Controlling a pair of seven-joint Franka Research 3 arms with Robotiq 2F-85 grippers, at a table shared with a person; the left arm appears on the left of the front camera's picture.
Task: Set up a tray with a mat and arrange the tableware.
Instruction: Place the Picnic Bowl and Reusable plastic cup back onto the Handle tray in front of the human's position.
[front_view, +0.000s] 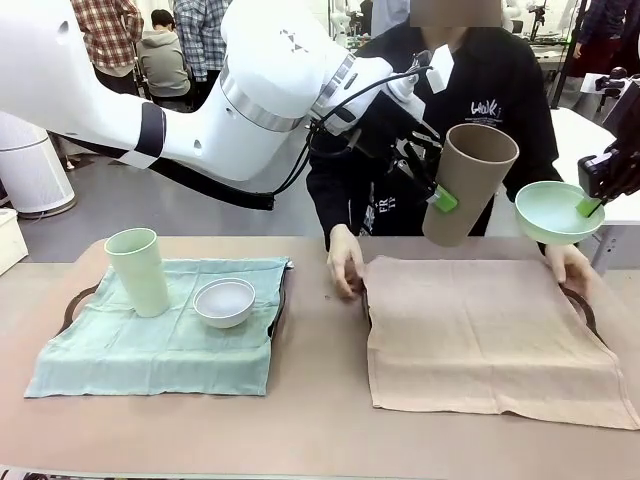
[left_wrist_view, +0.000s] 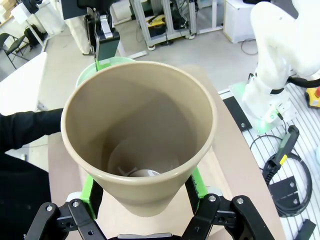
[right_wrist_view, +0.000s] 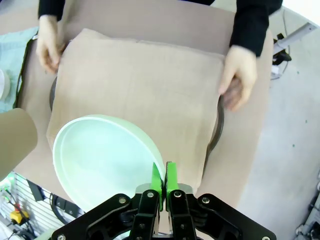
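Cups and bowls wait above the second tray

Two trays sit on the tabletop (front_view: 320, 430). The one near the left edge has a soft mint green cloth mat (front_view: 160, 335) on it. A tall pale green plastic cup (front_view: 138, 270) stands on that mat near its far left corner, and a small round white plastic bowl (front_view: 224, 302) sits just beside the cup. That side looks done.

The tray near the right edge is covered by a tan cloth mat (front_view: 480, 335). A person at the far edge holds it with one hand (front_view: 345, 262) on the left side and the other hand (front_view: 568, 265) on the right side. I think the hands keep the mat flat and the tray from sliding, so things can be set down on it.

The left end effector (front_view: 440, 195) grips the tall tan-brown plastic cup (front_view: 468, 180) with a green pad on each side of its wall. The cup hangs in the air, tipped a little, over the far edge of the tan mat. In the left wrist view the cup (left_wrist_view: 140, 135) looks empty.

The right end effector (front_view: 592, 205) is pinched tight on the rim of the small round mint green plastic bowl (front_view: 557, 212). It holds the bowl up above the far right corner of the tan mat. Pinching just the rim leaves the bottom free to land flat.

Both things are up high, so neither is on the tray yet.
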